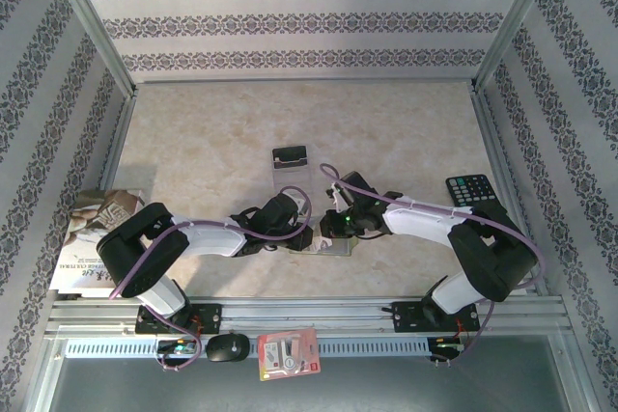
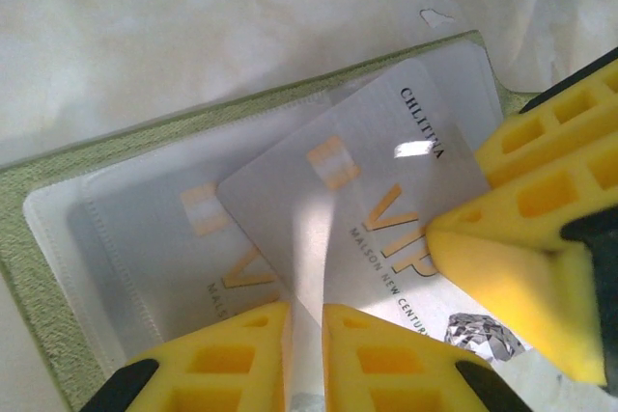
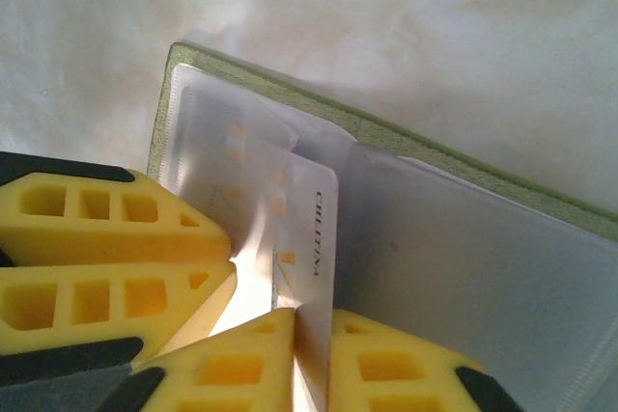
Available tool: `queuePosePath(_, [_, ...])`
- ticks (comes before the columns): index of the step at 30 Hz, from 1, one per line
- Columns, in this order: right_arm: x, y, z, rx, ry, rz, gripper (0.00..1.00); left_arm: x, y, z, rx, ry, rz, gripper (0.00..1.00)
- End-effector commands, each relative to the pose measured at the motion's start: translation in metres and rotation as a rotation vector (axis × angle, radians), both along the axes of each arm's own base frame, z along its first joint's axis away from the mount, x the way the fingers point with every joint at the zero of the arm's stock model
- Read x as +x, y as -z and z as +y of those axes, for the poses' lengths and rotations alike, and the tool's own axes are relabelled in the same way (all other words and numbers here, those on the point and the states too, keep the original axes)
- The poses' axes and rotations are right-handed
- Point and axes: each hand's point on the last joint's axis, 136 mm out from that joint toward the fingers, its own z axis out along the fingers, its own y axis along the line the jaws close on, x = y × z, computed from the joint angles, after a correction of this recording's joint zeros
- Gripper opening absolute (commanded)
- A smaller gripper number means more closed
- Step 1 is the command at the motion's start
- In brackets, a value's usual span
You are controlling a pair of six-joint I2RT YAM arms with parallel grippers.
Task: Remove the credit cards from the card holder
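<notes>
The olive-green card holder [image 2: 145, 147] lies open on the table, its pale pockets up. A silver credit card [image 2: 367, 180] marked VIP sticks out of a pocket at a slant. My right gripper [image 3: 311, 311] is shut on this card's edge [image 3: 314, 229]; its yellow fingers [image 2: 531, 238] press the card from the right. My left gripper [image 2: 307, 311] is shut on a thin pale leaf of the holder, and its fingers [image 3: 116, 238] sit beside the right ones. Both grippers meet over the holder [image 1: 333, 246] at the table's near middle. A blackish card [image 1: 290, 154] lies farther back.
A black calculator [image 1: 470, 189] lies at the right beside the right arm. A book [image 1: 97, 229] sits at the left edge under the left arm. A red-and-white packet [image 1: 288, 352] and a black object [image 1: 228, 346] rest on the front rail.
</notes>
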Motion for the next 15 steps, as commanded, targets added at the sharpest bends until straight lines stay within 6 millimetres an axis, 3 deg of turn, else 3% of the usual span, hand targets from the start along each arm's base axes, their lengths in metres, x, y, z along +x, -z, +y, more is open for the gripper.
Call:
queuePosePath(1, [-0.002,0.005,-0.007,-0.007,0.012,0.015,0.09,-0.004,0.009,0.007,0.022,-0.004,0.032,0.17])
queuePosePath(10, [0.002,-0.003,-0.036,-0.073,0.054,-0.035,0.00,-0.003,0.004,0.014,0.006,-0.016,0.032,0.19])
queuePosePath(15, [0.006,-0.022,-0.046,-0.104,0.052,-0.111,0.00,0.000,-0.008,0.012,-0.038,-0.021,0.025,0.22])
